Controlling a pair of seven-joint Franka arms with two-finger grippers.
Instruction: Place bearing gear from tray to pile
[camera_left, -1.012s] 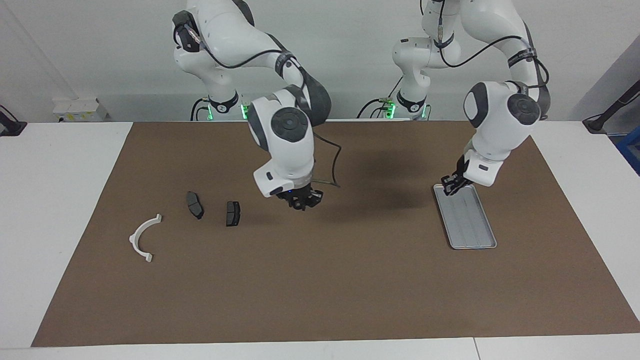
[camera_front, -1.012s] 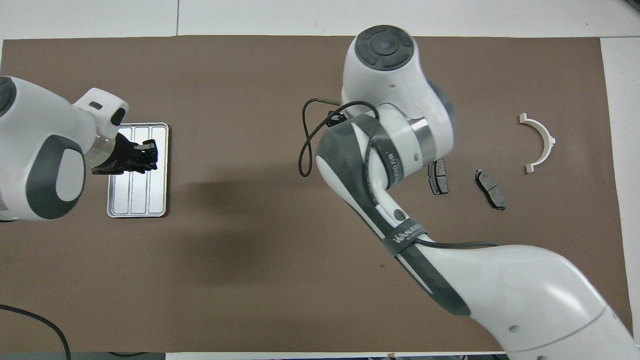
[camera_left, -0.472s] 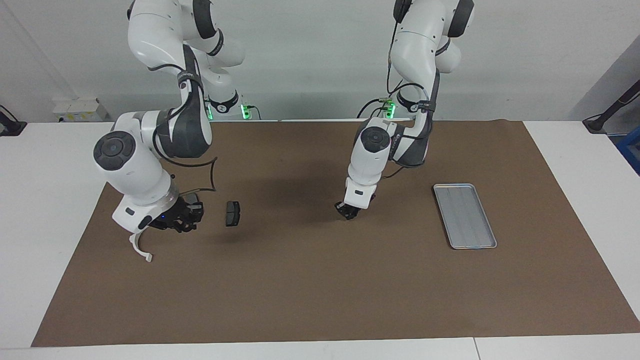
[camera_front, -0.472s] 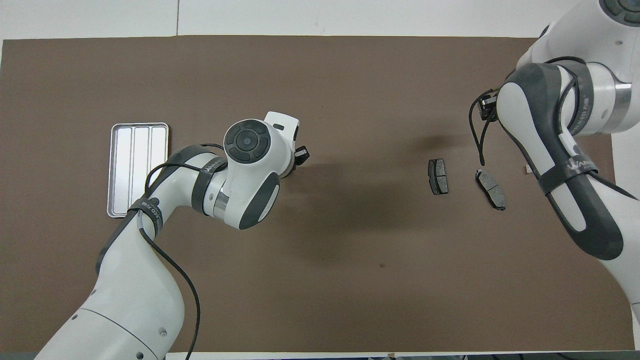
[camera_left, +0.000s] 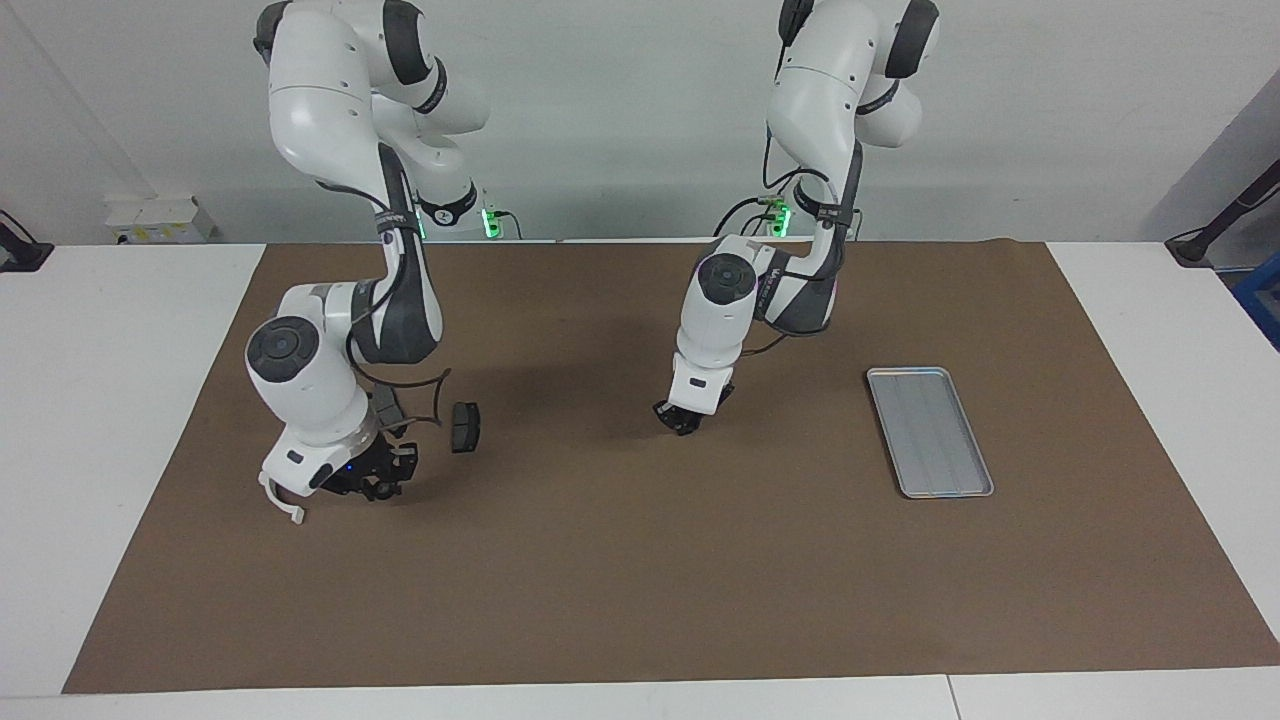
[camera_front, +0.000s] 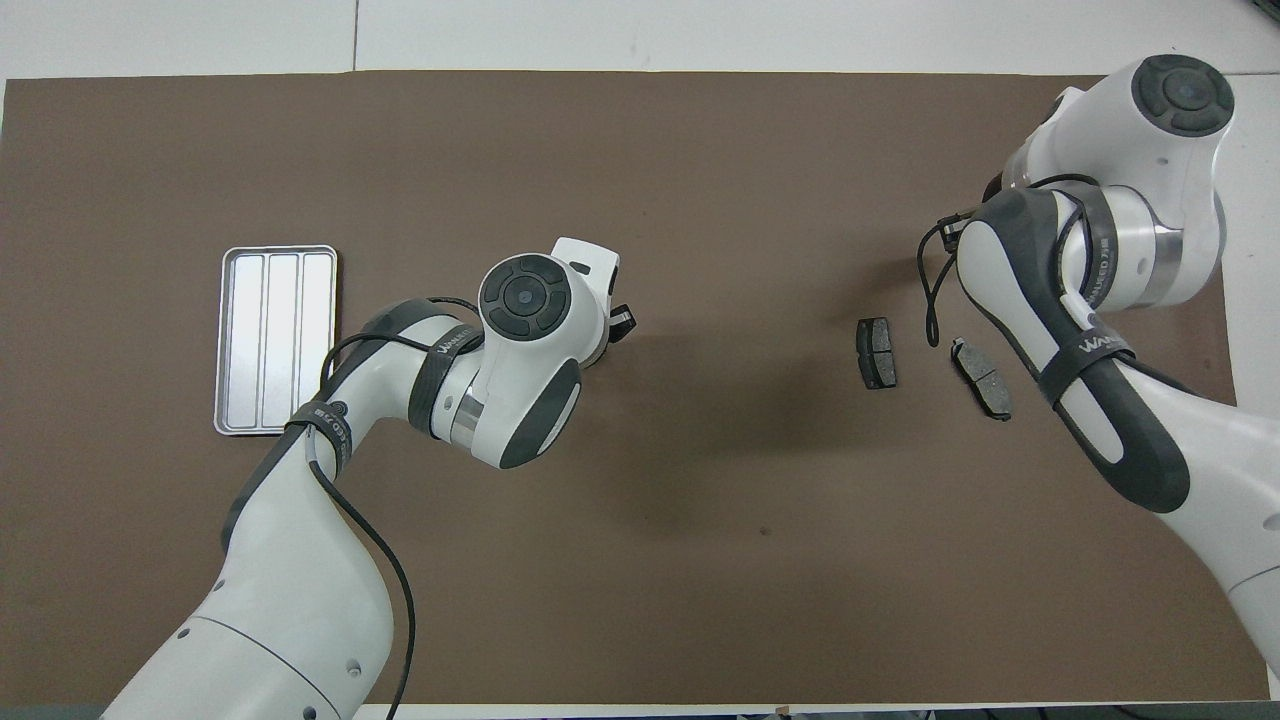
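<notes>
The tray (camera_left: 930, 431) lies flat on the brown mat (camera_left: 640, 560) toward the left arm's end of the bench (camera_left: 120, 400), its ridged floor bare; no bearing gear can be made out on it. The pile sits toward the right arm's end of the bench: one dark brake pad (camera_left: 465, 427) lies in plain sight, a second brake pad (camera_front: 981, 378) lies just beside it, and the white bracket (camera_left: 281, 500) shows only as a tip from under the right arm in the facing view.

The left tool (camera_left: 680, 417) hangs low over the bare mat near the middle of the bench, between the tray and the pile and well apart from both. Its fingers are parted a little; whether they carry anything, I cannot tell.

The right tool (camera_left: 375, 480) is low over the mat at the pile, just beside the bracket and near the brake pads. Its finger state cannot be told.
</notes>
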